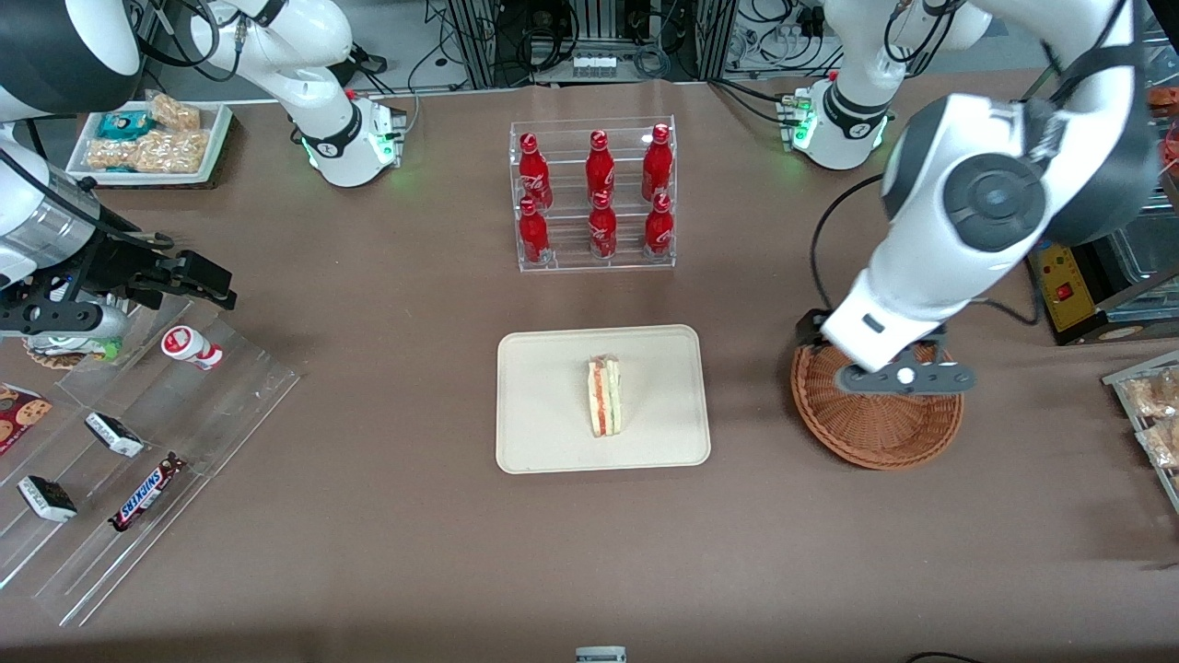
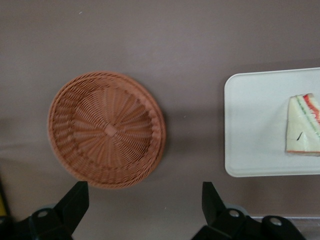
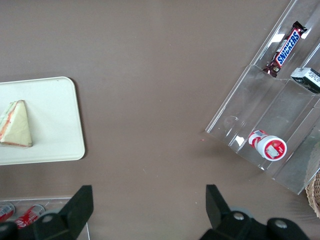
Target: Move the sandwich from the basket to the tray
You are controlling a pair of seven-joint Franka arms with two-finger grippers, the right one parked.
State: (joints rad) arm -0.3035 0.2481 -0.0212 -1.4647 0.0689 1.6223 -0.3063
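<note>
The sandwich [image 1: 604,397] already lies on the tray [image 1: 534,442]. The gripper [image 1: 907,376] hangs above the empty basket [image 1: 875,433], its fingers spread, holding nothing.

Likely robot lab, cable racks [image 1: 589,37], mock-shop snack displays [image 1: 138,451]

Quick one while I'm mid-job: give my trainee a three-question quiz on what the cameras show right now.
1. True or false: the sandwich lies on the tray.
2. What is in the basket? A) a sandwich B) a bottle C) nothing
3. Fill in: the left gripper hangs above the ___, jaws open and holding nothing.

Key: 1 true; 2 C; 3 basket.
</note>
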